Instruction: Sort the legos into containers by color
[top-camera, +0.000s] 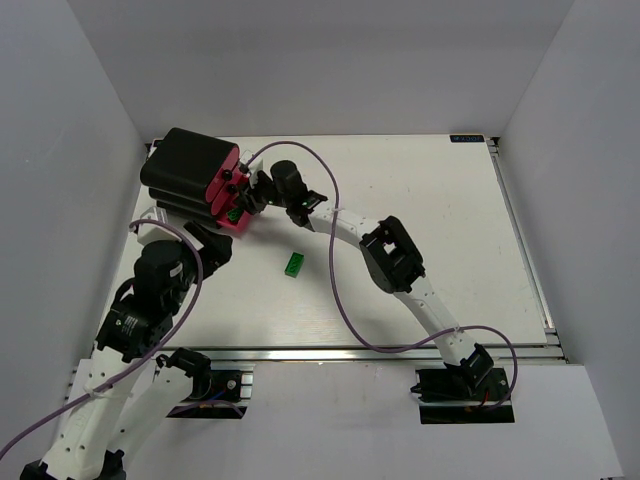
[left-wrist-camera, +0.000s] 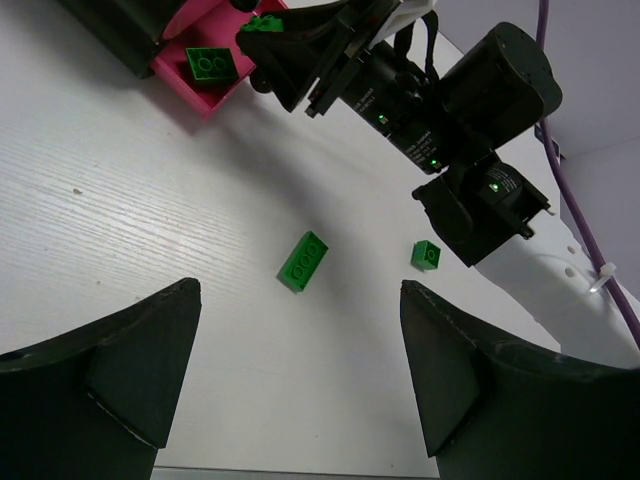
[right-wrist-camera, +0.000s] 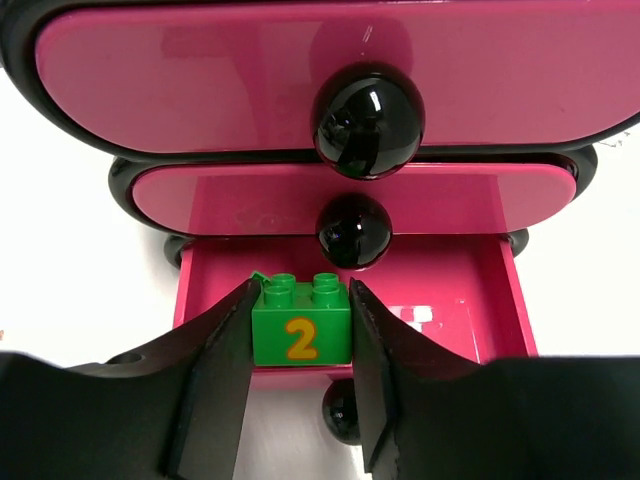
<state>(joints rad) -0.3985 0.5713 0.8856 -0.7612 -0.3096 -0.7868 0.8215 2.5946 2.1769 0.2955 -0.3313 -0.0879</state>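
A bright green studded plastic brick with a yellow 2 on its side (right-wrist-camera: 300, 338) is clamped between the right jaws, over the near edge of the open bottom drawer. On the white surface (top-camera: 440, 220) lie a long green brick (left-wrist-camera: 303, 262) and, to its right, a small green brick (left-wrist-camera: 426, 254).

The black rounded cabinet (top-camera: 185, 165) stands at the far left. Its two upper magenta-pink drawers (right-wrist-camera: 200, 70) with black round knobs (right-wrist-camera: 368, 118) are shut. The bottom pink drawer (right-wrist-camera: 440, 290) stands open and holds a green two-stud brick (left-wrist-camera: 210, 63).

The left arm (top-camera: 150, 290) is bent at the near left, its left jaws wide apart and empty above the loose bricks. The right arm (top-camera: 395, 255) stretches leftward to the drawers.
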